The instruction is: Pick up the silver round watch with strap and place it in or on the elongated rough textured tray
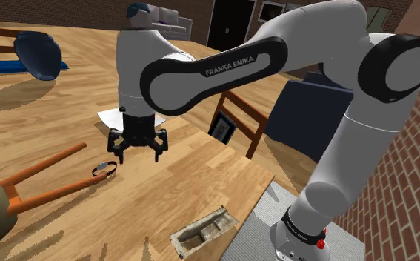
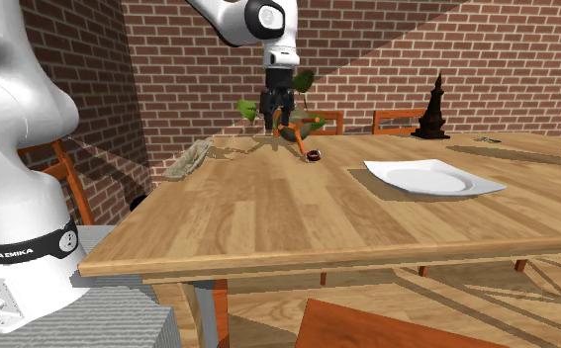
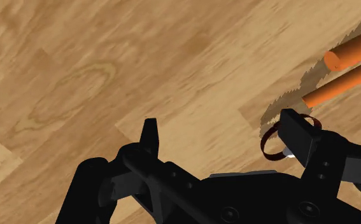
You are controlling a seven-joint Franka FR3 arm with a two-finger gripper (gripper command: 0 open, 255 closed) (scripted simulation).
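Note:
The watch (image 1: 104, 170) is a small dark loop of strap with a silvery face, lying on the wooden table (image 1: 201, 174) by the tips of two orange rods. My black gripper (image 1: 136, 152) hangs open above the table, just to the shoulder view's right of the watch. In the wrist view the watch (image 3: 269, 140) lies under one fingertip (image 3: 298, 132), which hides part of it; nothing sits between the fingers. The tray (image 1: 204, 231), long, rough and pale grey, rests at the table's near edge close to the stand. In the second exterior view the gripper (image 2: 280, 127) hovers behind the watch (image 2: 314, 155), with the tray (image 2: 189, 160) at the left edge.
Two orange rods (image 1: 49, 176) reach from an olive body at the shoulder view's left to the watch. A white plate (image 2: 431, 178) lies on the table, a blue object (image 1: 38, 52) and a dark figurine (image 2: 433, 109) farther off. Wooden chairs (image 1: 238, 119) stand around.

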